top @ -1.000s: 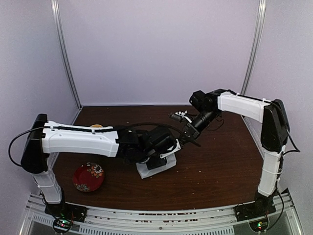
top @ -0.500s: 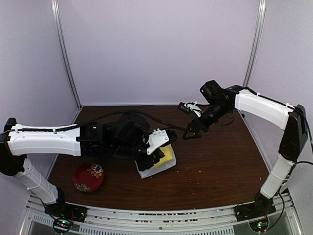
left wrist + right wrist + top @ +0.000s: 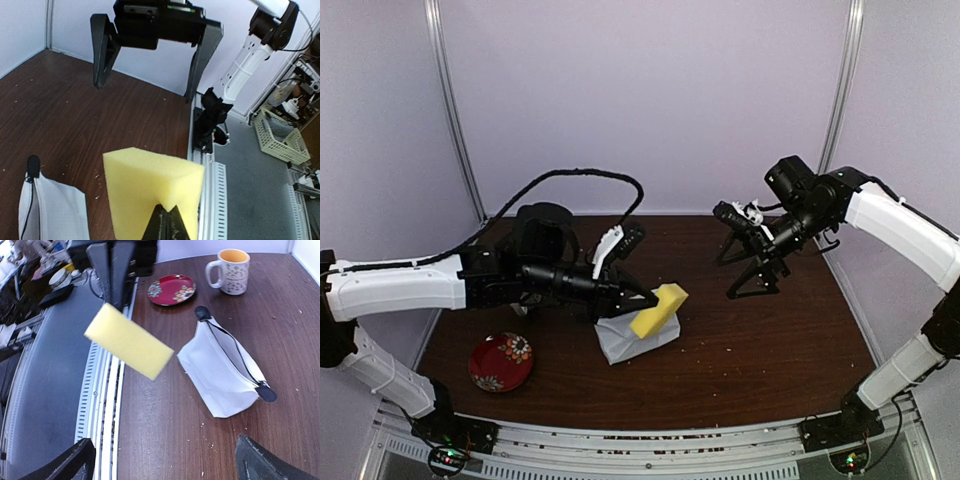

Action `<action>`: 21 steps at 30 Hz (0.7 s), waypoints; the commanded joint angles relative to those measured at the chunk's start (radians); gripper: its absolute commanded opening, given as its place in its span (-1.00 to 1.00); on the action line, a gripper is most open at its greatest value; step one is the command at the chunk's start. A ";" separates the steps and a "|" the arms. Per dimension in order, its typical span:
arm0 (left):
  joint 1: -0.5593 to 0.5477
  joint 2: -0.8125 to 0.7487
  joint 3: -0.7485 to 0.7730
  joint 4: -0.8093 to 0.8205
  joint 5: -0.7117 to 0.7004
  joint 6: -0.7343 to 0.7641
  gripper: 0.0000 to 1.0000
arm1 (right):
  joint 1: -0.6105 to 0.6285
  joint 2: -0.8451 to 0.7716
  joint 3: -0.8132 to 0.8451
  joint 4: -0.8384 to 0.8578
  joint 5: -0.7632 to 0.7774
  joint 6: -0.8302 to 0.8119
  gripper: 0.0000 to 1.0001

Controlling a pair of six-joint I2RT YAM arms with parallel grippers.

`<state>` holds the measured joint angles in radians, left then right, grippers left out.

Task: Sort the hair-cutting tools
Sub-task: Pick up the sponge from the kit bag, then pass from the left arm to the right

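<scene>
Yellow sponge (image 3: 660,308): pinched at one edge by the left gripper (image 3: 642,297), jaws closed on it; now lifted clear of the pouch (image 3: 632,342), against which it sat half a second ago. Pouch: white, black zipper, lying on the counter (image 3: 770,350) just under the sponge. Right gripper (image 3: 746,272): jaws wide, holding nothing, drawn back rightward and higher than before. Hair-cutting tools: whereabouts cannot be told; pouch interior hidden

A: Soft things, counted?
B: One yellow sponge (image 3: 658,310), one white pouch (image 3: 623,342).
A: Crockery?
B: One red plate (image 3: 501,361), one mug (image 3: 230,271).
A: Grippers?
B: Two: left gripper (image 3: 166,214), right gripper (image 3: 727,279).
</scene>
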<state>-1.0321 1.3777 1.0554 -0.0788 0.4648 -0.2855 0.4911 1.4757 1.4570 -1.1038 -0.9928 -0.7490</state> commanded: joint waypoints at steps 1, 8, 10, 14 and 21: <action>0.018 0.015 0.036 0.147 0.246 -0.106 -1.00 | 0.090 -0.090 0.010 -0.042 0.021 -0.104 1.00; 0.018 0.026 0.031 0.254 0.303 -0.158 -1.00 | 0.216 -0.126 -0.024 0.096 0.069 -0.006 0.83; 0.018 0.031 0.033 0.271 0.318 -0.170 -1.00 | 0.237 -0.102 -0.020 0.098 0.047 0.010 0.73; 0.018 0.033 0.023 0.328 0.347 -0.210 -1.00 | 0.279 -0.057 0.006 0.086 0.023 0.022 0.51; 0.018 0.027 0.020 0.290 0.305 -0.195 -1.00 | 0.297 -0.040 0.036 0.084 -0.027 0.061 -0.47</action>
<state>-1.0145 1.4025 1.0706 0.1871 0.7898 -0.4927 0.7815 1.4384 1.4540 -1.0267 -0.9737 -0.7174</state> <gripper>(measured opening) 0.007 0.563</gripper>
